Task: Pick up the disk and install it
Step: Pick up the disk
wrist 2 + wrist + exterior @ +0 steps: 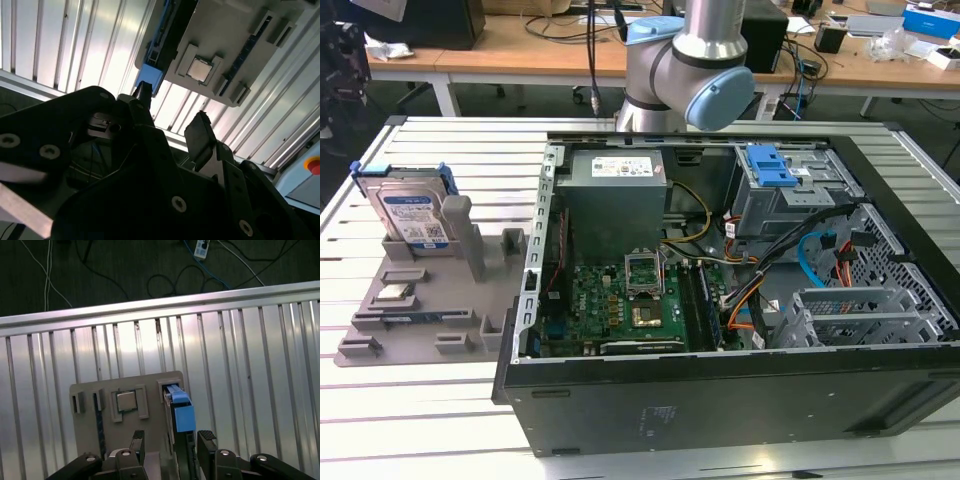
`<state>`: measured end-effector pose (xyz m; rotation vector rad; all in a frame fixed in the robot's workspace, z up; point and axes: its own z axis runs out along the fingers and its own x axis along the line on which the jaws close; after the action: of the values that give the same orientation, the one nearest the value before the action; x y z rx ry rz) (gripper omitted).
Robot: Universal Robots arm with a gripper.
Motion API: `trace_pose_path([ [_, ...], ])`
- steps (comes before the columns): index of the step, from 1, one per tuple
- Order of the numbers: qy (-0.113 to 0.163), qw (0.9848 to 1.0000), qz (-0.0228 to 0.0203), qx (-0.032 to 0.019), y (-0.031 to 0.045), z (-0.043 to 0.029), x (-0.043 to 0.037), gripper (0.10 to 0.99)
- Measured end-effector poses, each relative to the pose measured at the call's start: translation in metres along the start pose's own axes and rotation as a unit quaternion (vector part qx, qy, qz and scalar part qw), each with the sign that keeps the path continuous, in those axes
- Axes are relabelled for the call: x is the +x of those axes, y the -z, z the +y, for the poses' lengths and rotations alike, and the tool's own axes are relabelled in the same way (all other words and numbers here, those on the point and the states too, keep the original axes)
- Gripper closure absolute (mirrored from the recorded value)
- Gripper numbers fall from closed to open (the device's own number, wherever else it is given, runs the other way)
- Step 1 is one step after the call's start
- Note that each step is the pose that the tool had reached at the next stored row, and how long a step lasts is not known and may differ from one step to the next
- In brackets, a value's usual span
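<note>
Exterior view: disk [410,215] stands on edge in the grey holder [430,320] on the worktop [440,420], outside the open case [720,300], so nothing is installed yet. Step in hand, by my reading: approach for the pick-up. Second wrist view: fingers [200,135] spread, nothing between them; the disk's blue bracket [150,77] sits just beyond one fingertip, apart from it, with the chip [199,68] beyond the gap. First wrist view: fingers [206,440] apart, and the disk [181,412], seen edge-on, is ahead of the tips and roughly in line with the gap, nearer one finger than the other. No contact seen. Judgement: a grasp calls for centring the gap over the thin edge and straddling both flat faces without catching the holder's slot walls.
</note>
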<state>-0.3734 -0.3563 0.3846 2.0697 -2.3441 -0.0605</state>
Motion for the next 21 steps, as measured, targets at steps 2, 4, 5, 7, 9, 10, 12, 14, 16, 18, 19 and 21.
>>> trace_pose_path([
  [2, 0.0, 1.0, 0.0, 0.0, -0.0023, -0.0014, -0.0002, 0.545],
  [4, 0.0, 1.0, -0.0001, 0.0, -0.006, -0.0029, -0.0004, 0.545],
  [5, 0.0, 1.0, 0.0, 0.0, -0.0073, -0.0034, -0.0005, 0.545],
  [7, 0.0, 1.0, 0.0, 0.0, -0.0233, -0.0077, -0.0009, 0.545],
  [9, 0.0, 1.0, 0.0, 0.0, -0.0262, -0.0081, -0.0009, 0.545],
  [10, 0.0, 1.0, 0.0, 0.0, -0.0276, -0.0084, -0.0009, 0.545],
  [12, 0.0, 1.0, 0.0, 0.0, -0.0314, -0.0089, -0.0009, 0.545],
  [14, 0.0, 1.0, 0.0, 0.0, -0.0386, -0.0095, -0.0008, 0.545],
  [16, 0.0, 1.0, 0.0, 0.0, -0.0435, -0.0099, -0.0007, 0.545],
  [18, 0.0, 1.0, 0.0, 0.0, -0.0475, -0.0107, -0.0011, 0.545],
  [19, 0.001, 1.0, 0.0001, 0.0, -0.0483, -0.0108, -0.0023, 0.545],
  [21, 0.004, 1.0, 0.0002, -0.0001, -0.0492, -0.0103, -0.0077, 0.545],
])
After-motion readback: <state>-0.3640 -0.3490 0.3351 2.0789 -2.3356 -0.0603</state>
